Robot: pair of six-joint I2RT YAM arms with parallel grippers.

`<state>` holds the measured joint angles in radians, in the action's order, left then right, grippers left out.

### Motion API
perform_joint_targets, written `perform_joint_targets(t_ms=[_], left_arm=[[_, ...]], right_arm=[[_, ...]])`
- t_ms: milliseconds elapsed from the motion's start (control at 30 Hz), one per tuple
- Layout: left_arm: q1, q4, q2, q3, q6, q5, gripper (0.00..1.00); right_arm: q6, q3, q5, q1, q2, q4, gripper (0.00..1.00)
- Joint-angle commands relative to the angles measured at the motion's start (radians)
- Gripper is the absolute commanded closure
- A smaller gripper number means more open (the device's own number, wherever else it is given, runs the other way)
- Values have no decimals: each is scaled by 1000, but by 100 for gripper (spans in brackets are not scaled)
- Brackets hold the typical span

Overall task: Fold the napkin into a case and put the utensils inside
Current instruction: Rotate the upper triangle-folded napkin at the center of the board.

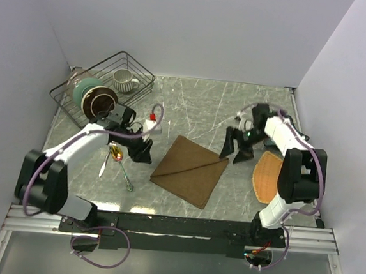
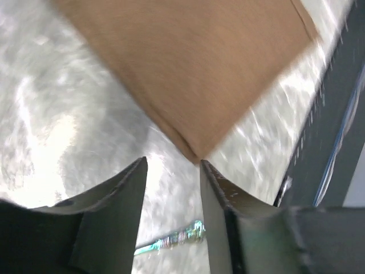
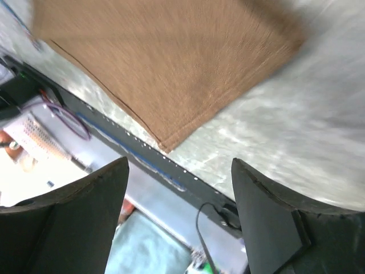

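one napkin, partly folded over, lies mid-desk between left gripper and right gripper, both spread, empty; utensils near the left edge.

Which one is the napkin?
Look at the middle of the grey marble table. The napkin is the flat, dark-brown square cloth lying there. The mat to its right is lighter, orange-tan and rounded, not square.

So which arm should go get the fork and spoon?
Probably left. The utensils lie right beside the left gripper, on its side of the napkin; the right gripper is open but across the napkin.
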<state>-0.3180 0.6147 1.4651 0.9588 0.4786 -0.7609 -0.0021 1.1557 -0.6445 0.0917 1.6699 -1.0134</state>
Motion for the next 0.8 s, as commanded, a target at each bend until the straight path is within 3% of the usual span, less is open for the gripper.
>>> perform_joint_targets(t_ms=[0,300,433,533,633,767], left_arm=[[-102,256,-88,-28,421,24,57],[-338,227,-91,-130,442,161,72],[-351,128,-51,-153,382,215,73],[-346,-10,-31,-173,295,270,75],[-308,-73,11,-166,255,272,76],[-253,-144,61,-143,216,267,76]], right_arm=[[-104,203,42,-10,69,-100,19],[-27,374,63,-10,267,44,22],[-12,340,36,-9,304,84,26],[-7,270,22,-7,307,114,33],[-6,190,2,-7,292,136,45],[-1,57,-42,-4,251,159,52]])
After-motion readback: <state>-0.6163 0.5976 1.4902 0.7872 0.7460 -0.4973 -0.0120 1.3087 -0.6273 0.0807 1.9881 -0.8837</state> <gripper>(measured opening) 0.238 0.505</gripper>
